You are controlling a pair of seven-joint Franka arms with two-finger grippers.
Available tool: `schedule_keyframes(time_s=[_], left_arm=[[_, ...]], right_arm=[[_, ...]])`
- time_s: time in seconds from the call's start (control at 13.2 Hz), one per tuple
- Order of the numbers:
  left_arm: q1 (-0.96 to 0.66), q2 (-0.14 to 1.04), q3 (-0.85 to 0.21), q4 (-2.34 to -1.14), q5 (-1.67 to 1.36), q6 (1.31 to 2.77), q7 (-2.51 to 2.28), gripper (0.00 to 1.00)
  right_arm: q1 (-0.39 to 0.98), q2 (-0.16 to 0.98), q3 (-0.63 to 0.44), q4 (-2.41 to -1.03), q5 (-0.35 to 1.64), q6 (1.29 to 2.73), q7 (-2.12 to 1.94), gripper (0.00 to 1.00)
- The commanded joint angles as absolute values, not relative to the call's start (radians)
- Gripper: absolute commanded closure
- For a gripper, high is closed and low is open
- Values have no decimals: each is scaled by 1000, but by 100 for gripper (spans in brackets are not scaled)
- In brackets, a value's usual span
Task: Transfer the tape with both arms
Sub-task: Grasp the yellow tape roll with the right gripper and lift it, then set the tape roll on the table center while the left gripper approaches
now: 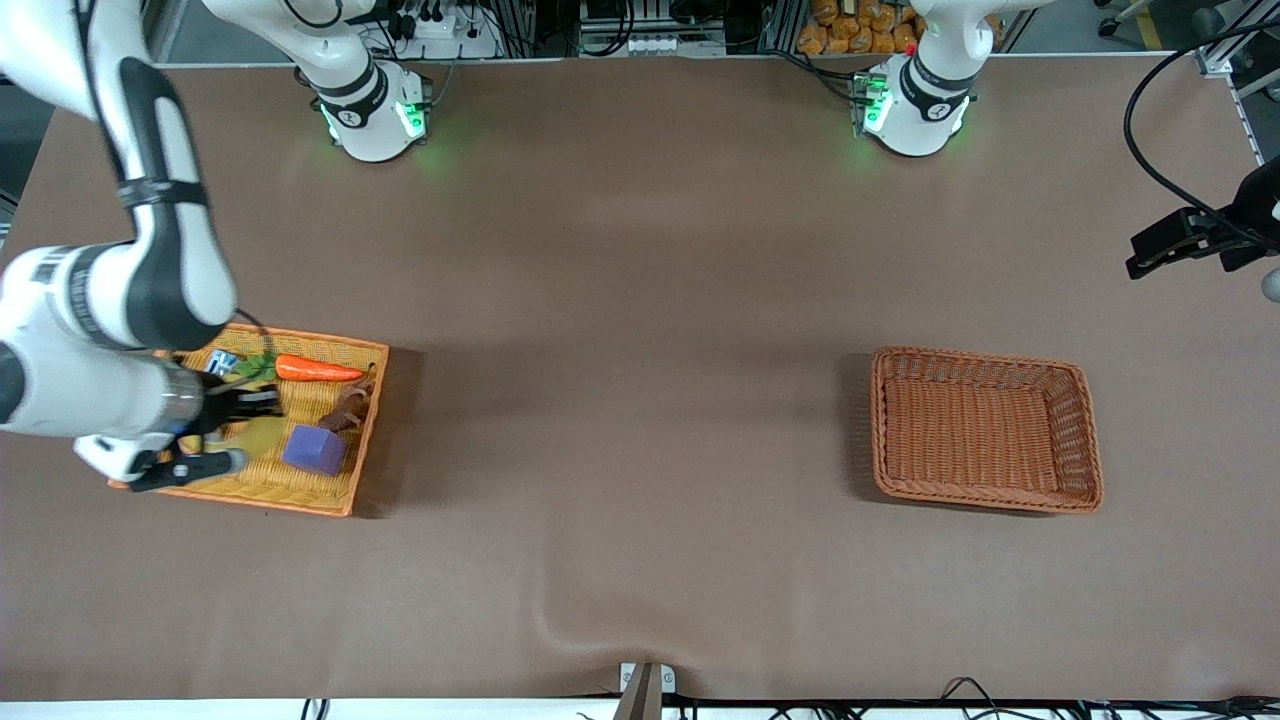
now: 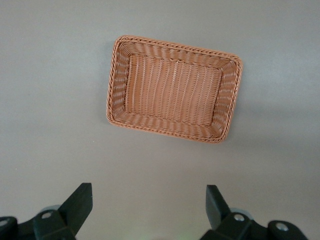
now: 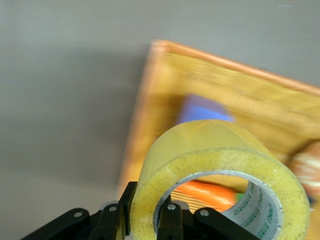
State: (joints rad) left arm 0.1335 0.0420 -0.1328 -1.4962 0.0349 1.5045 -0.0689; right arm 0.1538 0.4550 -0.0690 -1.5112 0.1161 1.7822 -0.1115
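While my right gripper (image 3: 147,220) pinches the wall of the tape (image 3: 220,175) over the orange tray (image 1: 340,350) at my right arm's end, my left gripper (image 2: 150,210) waits wide open, high above the wicker basket (image 1: 985,365), well apart.
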Motion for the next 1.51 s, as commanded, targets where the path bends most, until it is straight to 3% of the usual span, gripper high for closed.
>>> schedule_keyframes(time_s=[0.0,0.15,0.38,0.83,0.91,0.98,1.06,1.13,1.44], left_arm=[[140,37,-135,-1499,26,1493,-58,0],[140,37,-135,-1499,26,1493,-58,0],[141,37,-135,-1505,28,1491,-58,0],[143,35,-135,-1508,29,1491,-58,0],[141,37,-135,-1508,29,1491,-58,0],[141,40,-135,-1508,29,1493,-58,0],[140,47,-135,-1508,29,1494,-60,0],[140,52,-133,-1508,29,1494,-61,0],[140,63,-135,-1505,29,1511,-71,0]], right_arm=[[320,471,-81,-1457,175,1758,110,100],[449,503,-81,-1421,212,1779,316,100],[642,680,-81,-1240,260,1926,613,100],[798,954,-51,-1095,276,2169,830,100],[807,966,-51,-1098,275,2192,830,92],[799,968,-51,-1100,275,2192,828,50],[787,960,-52,-1100,270,2181,824,15],[770,941,-54,-1101,267,2180,821,0],[700,833,-87,-1167,206,1993,723,0]])
